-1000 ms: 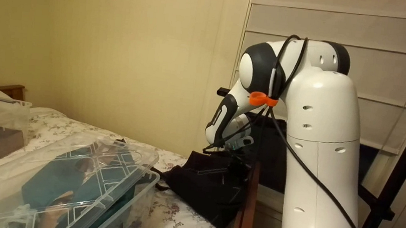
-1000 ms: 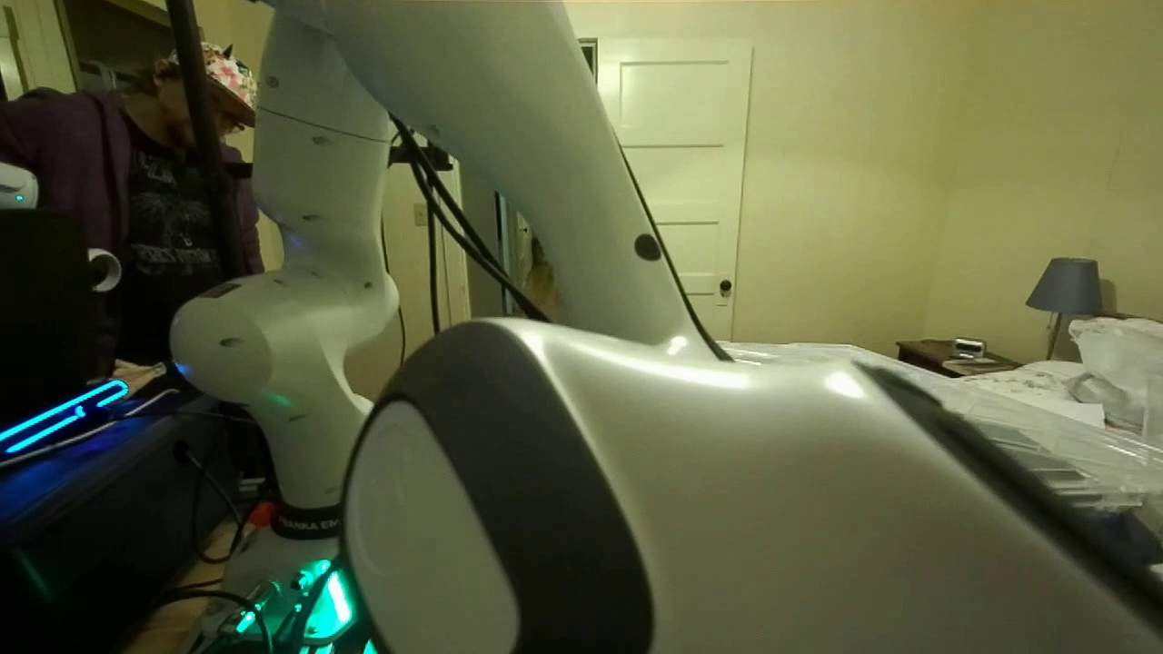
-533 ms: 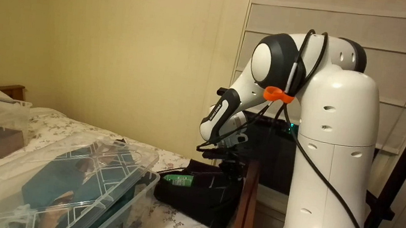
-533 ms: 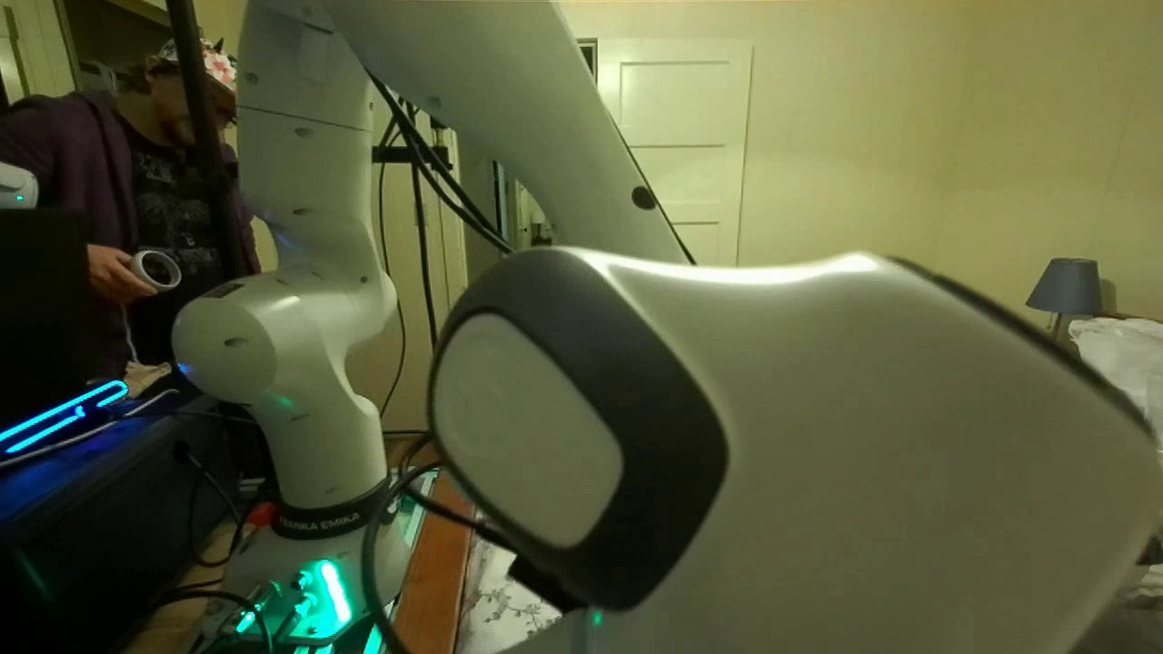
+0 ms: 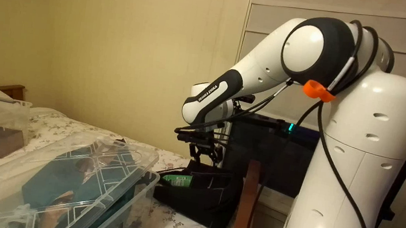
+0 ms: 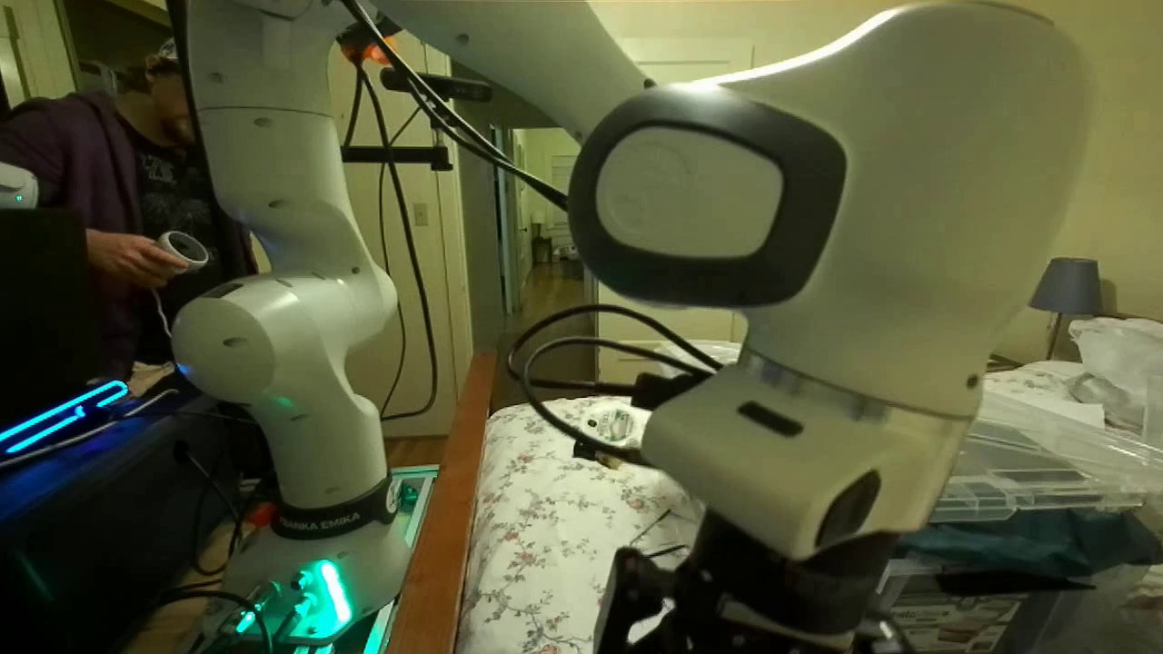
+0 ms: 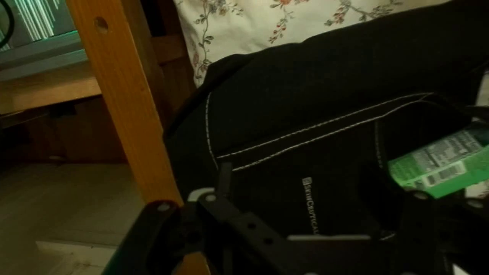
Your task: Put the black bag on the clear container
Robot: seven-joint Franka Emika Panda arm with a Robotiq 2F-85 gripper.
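The black bag (image 5: 195, 206) lies slumped on the bed between the end of the clear container (image 5: 139, 203) and the wooden footboard. In the wrist view the bag (image 7: 324, 76) fills the middle, showing white stitching and printed lettering. My gripper (image 5: 205, 160) hangs just over the bag's far upper edge. Seen from the wrist, the gripper (image 7: 300, 172) is open, its fingers wide apart with the printed face below and nothing clamped between them. Teal contents show through the container's crinkled lid; its side (image 6: 954, 609) also shows at the right in an exterior view.
A green package (image 5: 178, 180) shows at the bag's left part. The footboard (image 5: 247, 212) rises beside the bag. Another clear bin (image 5: 7, 117) stands at the far left. A dark monitor (image 5: 252, 155) is behind the gripper. A person (image 6: 136, 209) stands near the robot base.
My gripper has opened and moved left and slightly up in an exterior view. The bag's raised edge has dropped and the green package has come into sight. The container has not moved.
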